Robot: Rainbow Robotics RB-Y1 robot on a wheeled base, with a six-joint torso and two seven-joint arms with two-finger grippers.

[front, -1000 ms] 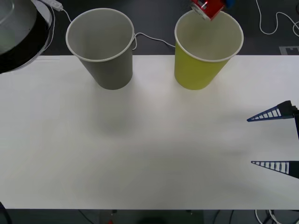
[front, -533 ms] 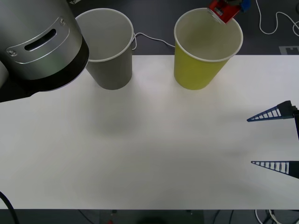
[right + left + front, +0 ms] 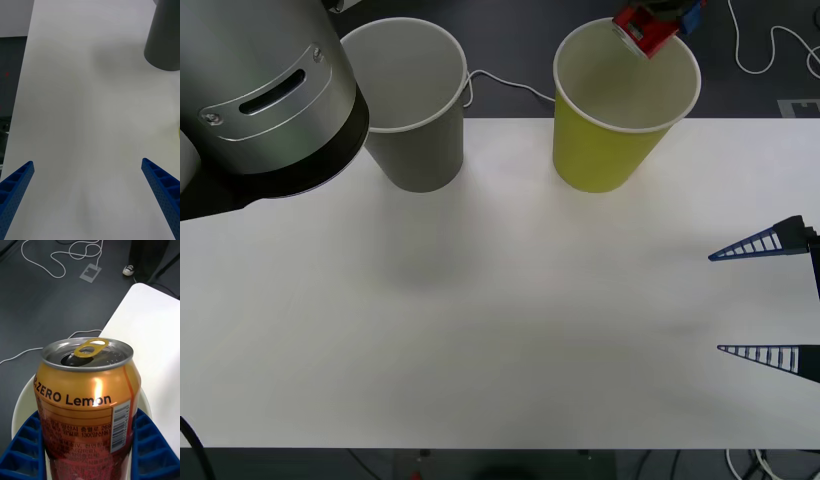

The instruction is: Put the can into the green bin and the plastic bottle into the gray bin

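Your can sits clamped between the two blue ribbed fingers of the left tool, which press against its sides. Its metal top and pull tab face up toward the wrist, and you can read "ZERO Lemon" on the orange wall. From the front you see the can tilted, held in the air over the far rim of the green cup, with the left tool just behind it at the picture's upper edge. In the left wrist view the cup's white rim curves under the can.

The green cup stands upright at the far edge of the white table. The gray cup stands upright on the same far edge, well apart from the green one toward your left. A large silver and black arm segment covers the gray cup's left side in the front view.

Your right tool rests low over the table near its right edge, fingers spread wide and holding nothing. From the right wrist you see its fingers over bare table, with the gray cup farther off.

A white cable trails on the dark floor behind the cups.
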